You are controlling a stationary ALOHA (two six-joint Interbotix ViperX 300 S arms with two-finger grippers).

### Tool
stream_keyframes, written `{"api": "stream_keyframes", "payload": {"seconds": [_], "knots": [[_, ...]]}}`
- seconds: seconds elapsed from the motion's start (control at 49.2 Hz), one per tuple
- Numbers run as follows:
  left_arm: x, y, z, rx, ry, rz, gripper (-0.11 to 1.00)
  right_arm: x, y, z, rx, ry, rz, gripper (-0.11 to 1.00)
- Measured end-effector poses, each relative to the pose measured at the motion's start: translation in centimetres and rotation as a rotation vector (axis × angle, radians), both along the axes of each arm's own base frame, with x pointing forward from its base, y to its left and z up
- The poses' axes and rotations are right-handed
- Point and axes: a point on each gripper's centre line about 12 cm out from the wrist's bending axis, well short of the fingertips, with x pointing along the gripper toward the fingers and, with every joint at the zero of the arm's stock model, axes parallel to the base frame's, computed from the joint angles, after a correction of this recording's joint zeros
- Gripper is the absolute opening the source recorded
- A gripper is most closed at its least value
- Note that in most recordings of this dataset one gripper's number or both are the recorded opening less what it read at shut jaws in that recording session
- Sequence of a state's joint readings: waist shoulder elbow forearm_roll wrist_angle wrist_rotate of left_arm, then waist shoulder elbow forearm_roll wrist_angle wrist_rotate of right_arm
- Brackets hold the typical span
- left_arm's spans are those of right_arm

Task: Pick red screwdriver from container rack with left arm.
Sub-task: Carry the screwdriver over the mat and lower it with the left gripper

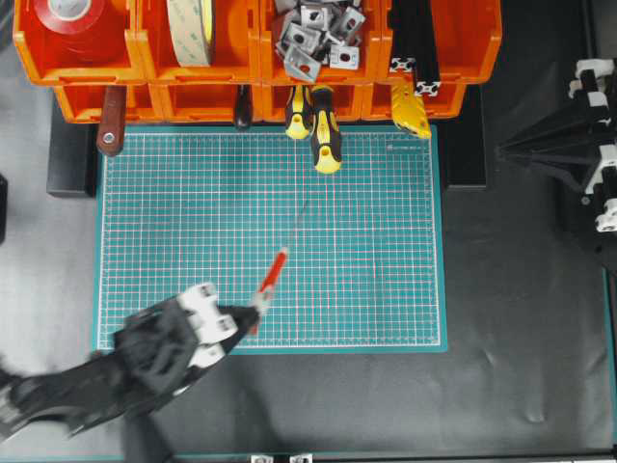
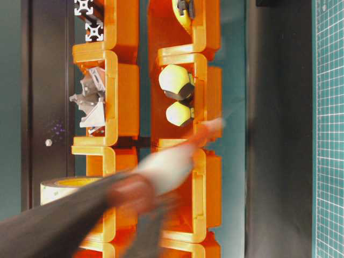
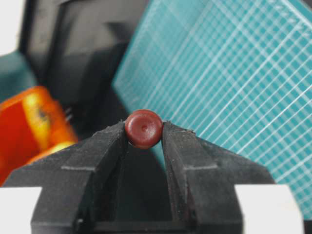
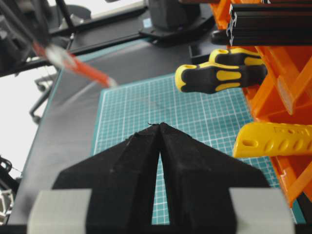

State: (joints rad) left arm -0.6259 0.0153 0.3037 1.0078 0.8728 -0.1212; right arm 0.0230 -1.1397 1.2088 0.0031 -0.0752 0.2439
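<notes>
My left gripper [image 1: 253, 311] is shut on the red screwdriver [image 1: 273, 275] at the butt of its handle. It holds it over the near left part of the green cutting mat [image 1: 386, 270], with the thin shaft pointing toward the container rack [image 1: 106, 72] at the back. In the left wrist view the round red handle end [image 3: 143, 128] sits clamped between the black fingertips [image 3: 109, 141]. The screwdriver also shows blurred in the right wrist view [image 4: 80, 67]. My right gripper [image 4: 160, 126] is shut and empty, at the right edge of the overhead view [image 1: 503, 151].
Two yellow-and-black screwdrivers [image 1: 323, 130] and a dark brown-red handle [image 1: 111, 121] stick out of the rack's lower bins. A yellow tool [image 1: 410, 108] hangs out at the right. The upper bins hold tape rolls, metal brackets [image 1: 313, 39] and black extrusions.
</notes>
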Motion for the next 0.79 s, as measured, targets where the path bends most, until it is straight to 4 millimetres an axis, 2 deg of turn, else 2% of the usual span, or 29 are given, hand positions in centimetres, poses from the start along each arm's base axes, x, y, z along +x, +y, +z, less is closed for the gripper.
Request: {"api": "stream_keyframes", "payload": {"seconds": [0.203,0.447,0.793], "knots": [[1.8,2.1,-4.9,-0.042,0.061,-0.016,0.24,0.0,0.0,0.0,0.015,0.002,-0.004,0.00],[2.7,3.8,-5.8,-0.087,0.060,0.022,0.24,-0.1,-0.1,0.1,0.023,-0.004,-0.007,0.00],[1.8,4.5,-7.7,-0.093,0.099,0.022,0.24,-0.1,-0.1,0.3,0.024,-0.010,-0.010,0.00]]}}
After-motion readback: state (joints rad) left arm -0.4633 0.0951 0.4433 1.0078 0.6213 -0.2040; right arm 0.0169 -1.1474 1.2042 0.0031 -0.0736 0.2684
